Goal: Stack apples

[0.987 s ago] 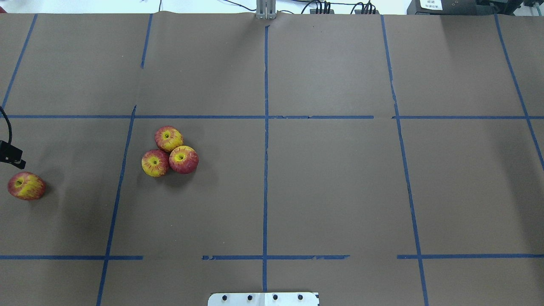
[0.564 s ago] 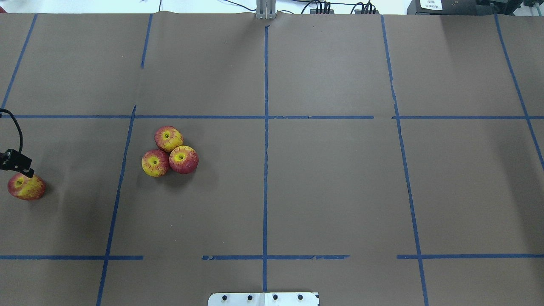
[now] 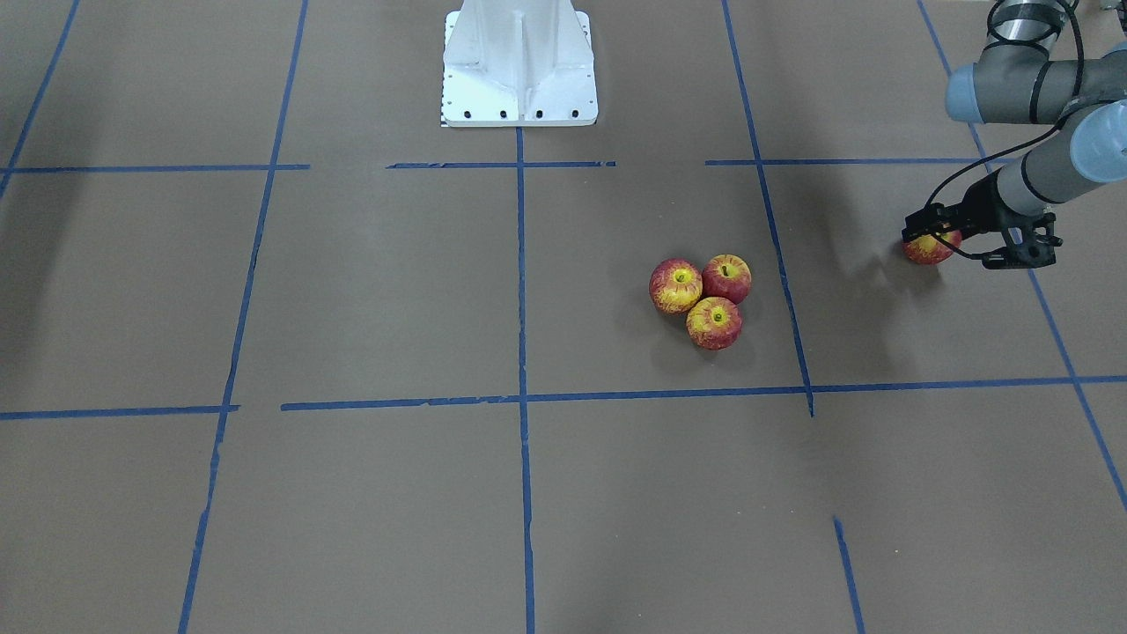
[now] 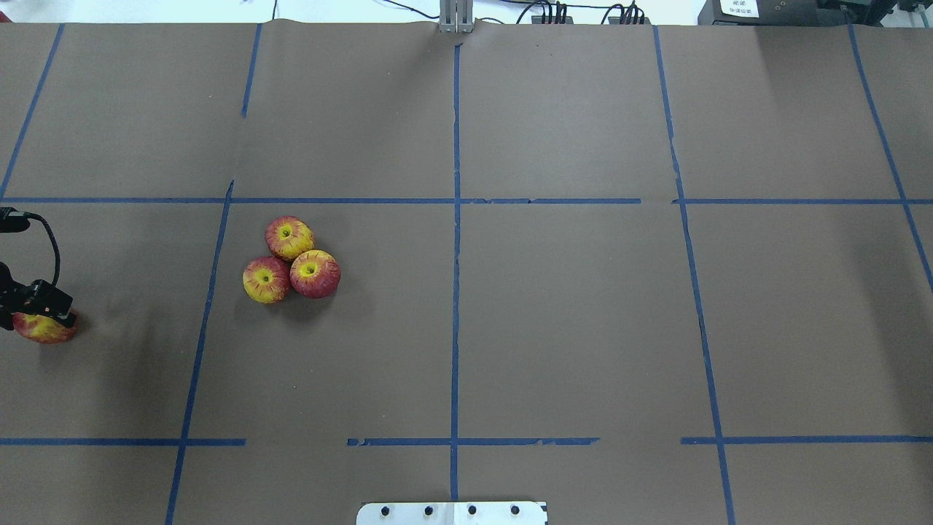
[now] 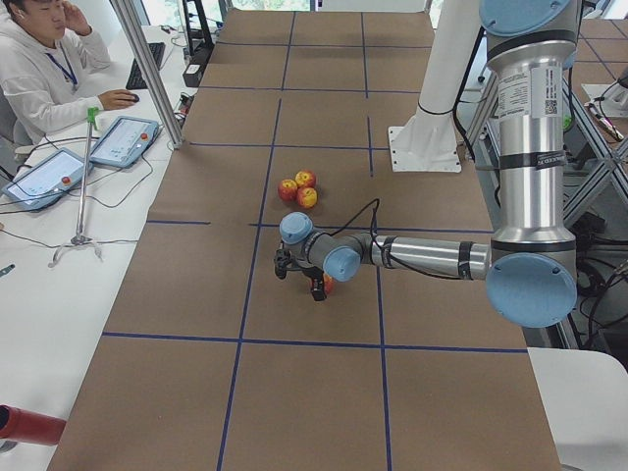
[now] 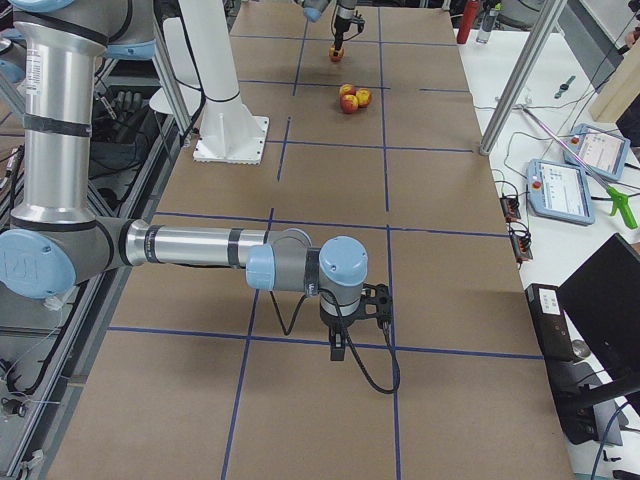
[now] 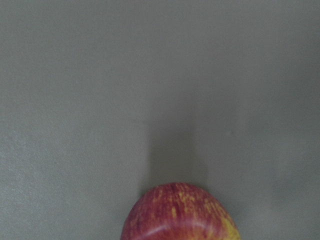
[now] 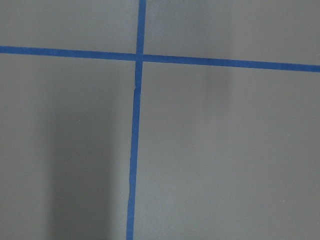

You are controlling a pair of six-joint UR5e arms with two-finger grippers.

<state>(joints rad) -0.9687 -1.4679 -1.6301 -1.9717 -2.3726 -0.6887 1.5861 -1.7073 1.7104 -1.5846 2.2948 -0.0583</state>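
Note:
Three red-and-yellow apples sit touching in a cluster on the brown table: one [image 4: 290,238] at the back, one [image 4: 266,280] front left, one [image 4: 315,274] front right; the cluster also shows in the front view [image 3: 704,299]. A fourth apple [image 4: 45,329] lies alone at the far left edge, also in the front view [image 3: 929,251] and at the bottom of the left wrist view [image 7: 180,212]. My left gripper [image 4: 33,302] is low right over this apple, its jaws look spread about the apple's width. My right gripper [image 6: 340,345] shows only in the right side view, high over the table; it is open.
Blue tape lines divide the brown paper table into squares [image 4: 455,292]. The robot's white base [image 3: 519,70] stands at the table's near-robot edge. A tape crossing [image 8: 139,56] lies under the right wrist. Operator tablets [image 6: 565,185] sit off the table.
My left gripper has moved in from the left edge and down over the lone apple, now covering its top. The apples have not moved.

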